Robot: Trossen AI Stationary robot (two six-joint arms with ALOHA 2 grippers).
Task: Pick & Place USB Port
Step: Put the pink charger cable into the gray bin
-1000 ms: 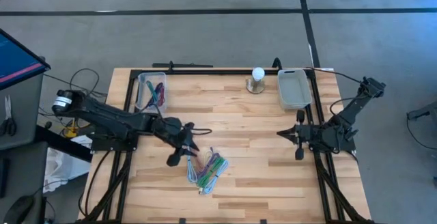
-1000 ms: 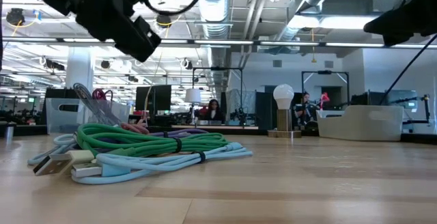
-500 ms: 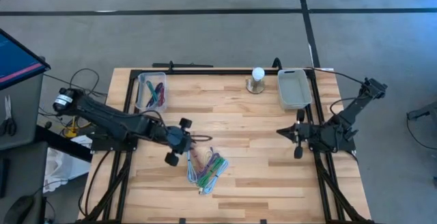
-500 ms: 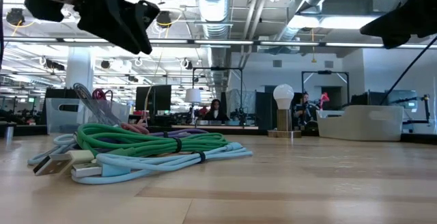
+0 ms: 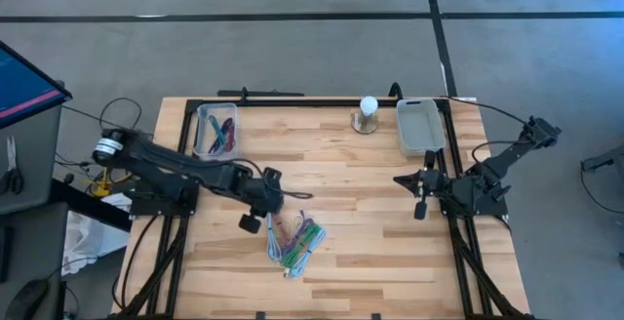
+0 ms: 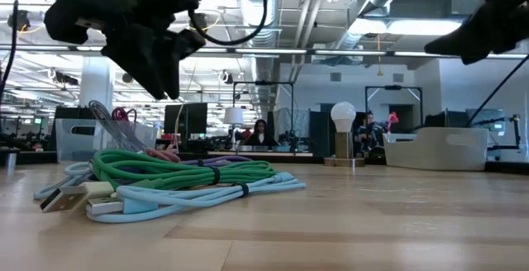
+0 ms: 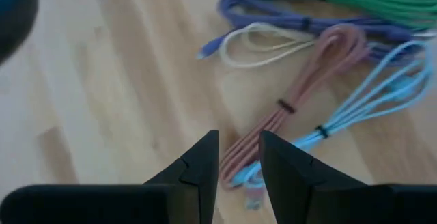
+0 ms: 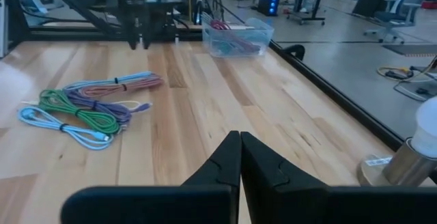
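Left end effector (image 7: 237,157), fingers slightly parted and empty, hovered over the pink USB cable (image 7: 300,94) lower-centre on the worktop (image 5: 370,222); light, limp and springy, it seemed best pinched at its tied middle.

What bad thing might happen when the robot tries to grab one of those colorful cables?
The cables lie bunched and overlapping, so the left gripper, fingers slightly apart above the pink cable, might pinch two at once or drag the pile. The blue cable touches the pink one, so lifting could tangle them.
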